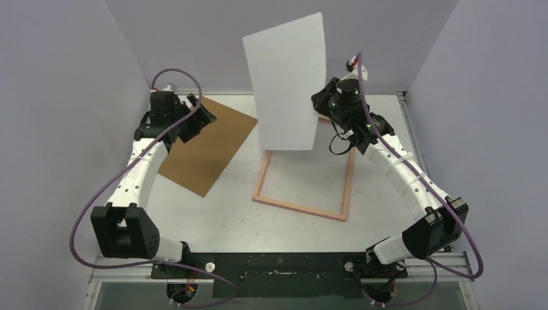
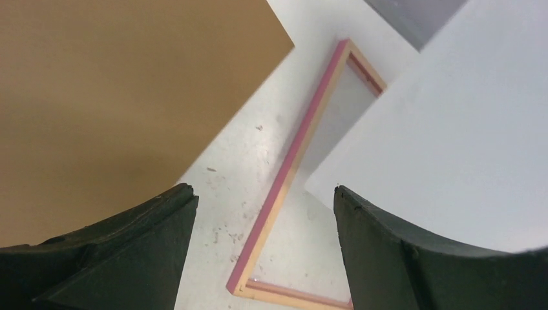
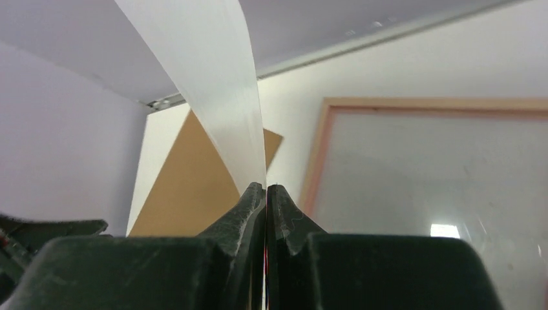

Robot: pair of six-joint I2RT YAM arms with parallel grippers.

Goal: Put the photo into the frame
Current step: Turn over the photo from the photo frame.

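Observation:
The photo (image 1: 287, 84) hangs upright in the air with its plain white back toward the top camera; its printed side is hidden. My right gripper (image 1: 321, 111) is shut on the photo's right edge, and the sheet (image 3: 213, 84) rises curved out of the closed tips (image 3: 265, 188). Below it the frame (image 1: 261, 177) lies flat on the table, thin, pink on its outer edge (image 2: 304, 132) and wood-coloured on top. My left gripper (image 1: 201, 116) hovers open over the brown panel, nothing between its fingers (image 2: 174, 213); the photo's lower part (image 2: 452, 135) shows at the right of that view.
A brown fibreboard backing panel (image 1: 207, 145) lies flat left of the frame, partly under the left gripper. Grey walls close in the table on the left, back and right. A metal rail (image 1: 404, 110) runs along the table's right edge.

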